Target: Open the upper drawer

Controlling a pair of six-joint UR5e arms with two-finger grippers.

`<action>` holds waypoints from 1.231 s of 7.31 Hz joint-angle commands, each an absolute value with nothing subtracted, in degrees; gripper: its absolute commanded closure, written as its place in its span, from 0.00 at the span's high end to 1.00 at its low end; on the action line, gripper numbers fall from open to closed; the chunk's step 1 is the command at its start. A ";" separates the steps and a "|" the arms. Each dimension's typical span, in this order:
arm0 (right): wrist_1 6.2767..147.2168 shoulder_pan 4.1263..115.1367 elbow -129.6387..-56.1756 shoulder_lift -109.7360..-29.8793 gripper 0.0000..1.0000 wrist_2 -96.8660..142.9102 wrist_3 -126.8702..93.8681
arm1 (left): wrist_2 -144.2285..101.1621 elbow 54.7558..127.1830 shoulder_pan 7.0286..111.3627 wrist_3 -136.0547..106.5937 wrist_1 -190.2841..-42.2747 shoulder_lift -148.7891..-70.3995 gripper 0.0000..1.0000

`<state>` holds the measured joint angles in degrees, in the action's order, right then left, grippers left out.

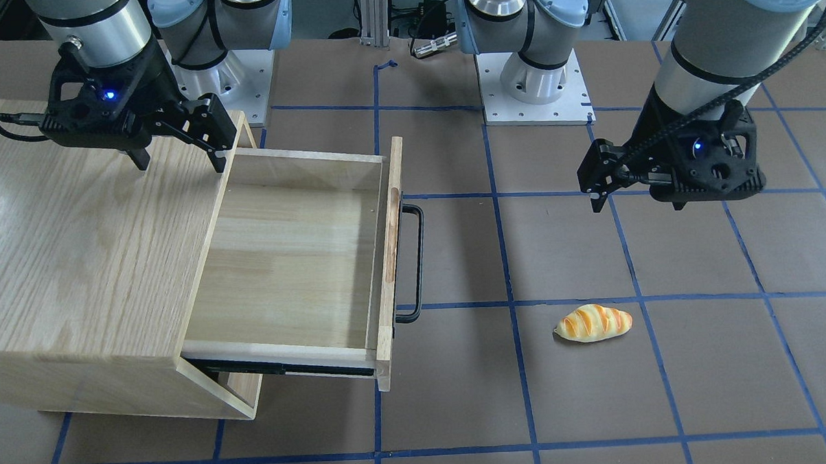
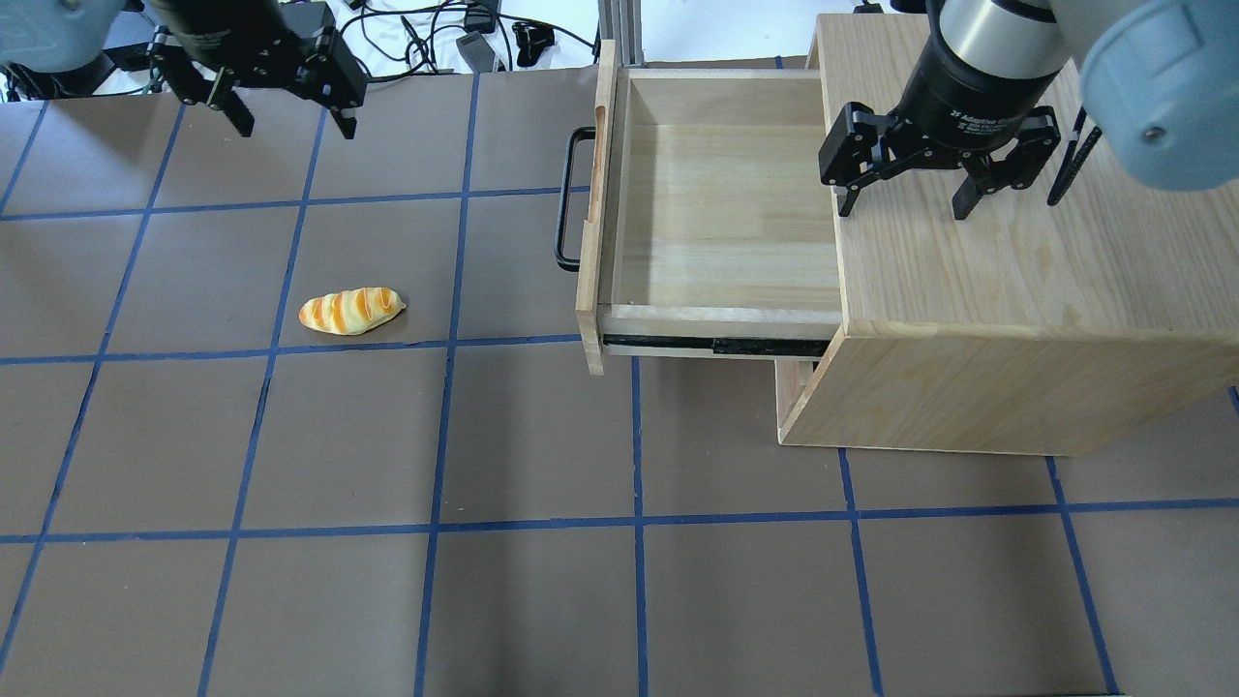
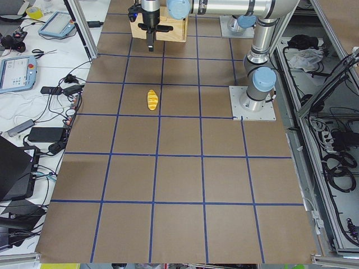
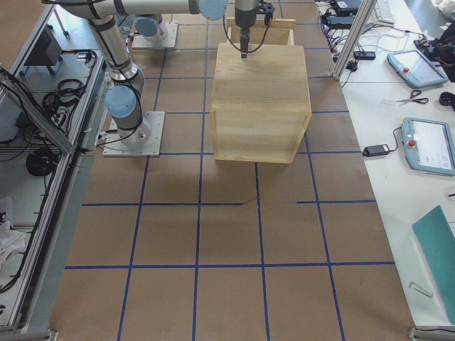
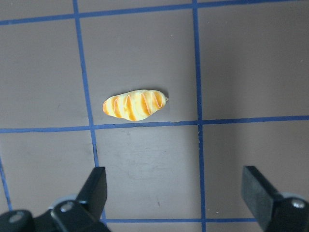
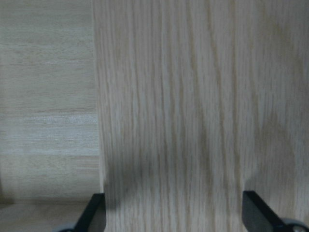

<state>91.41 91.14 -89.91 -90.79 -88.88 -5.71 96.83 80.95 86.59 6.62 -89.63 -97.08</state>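
Note:
The upper drawer [image 1: 297,256] is pulled far out of the oak cabinet [image 1: 76,237], and its inside is bare. Its black bar handle [image 1: 414,259] faces the table's middle. The drawer also shows in the overhead view [image 2: 716,213] with the handle [image 2: 566,198]. My right gripper [image 1: 178,163] is open and empty and hovers over the cabinet top's edge next to the drawer [image 2: 902,208]. In the right wrist view the cabinet top [image 6: 193,111] fills most of the frame. My left gripper [image 2: 295,126] is open and empty above the table, far from the drawer [image 1: 635,205].
A striped bread roll [image 2: 350,310] lies on the brown mat between my left gripper and the drawer; it also shows in the left wrist view [image 5: 135,105]. Blue tape lines grid the mat. The arm bases [image 1: 535,83] stand at the robot's side of the table.

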 commanded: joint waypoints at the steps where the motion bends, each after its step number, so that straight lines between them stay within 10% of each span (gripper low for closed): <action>1: 91.41 91.14 -89.91 -90.79 1.00 -88.86 -5.71 | 96.25 82.70 88.66 5.80 -89.82 -94.14 1.00; 9: 91.41 91.14 -89.91 -90.79 1.00 -88.94 -5.71 | 93.43 86.75 91.41 5.45 -89.21 -92.46 1.00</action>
<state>91.41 91.14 -89.91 -90.79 -88.89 -5.71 93.29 86.64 91.54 5.32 -89.22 -92.70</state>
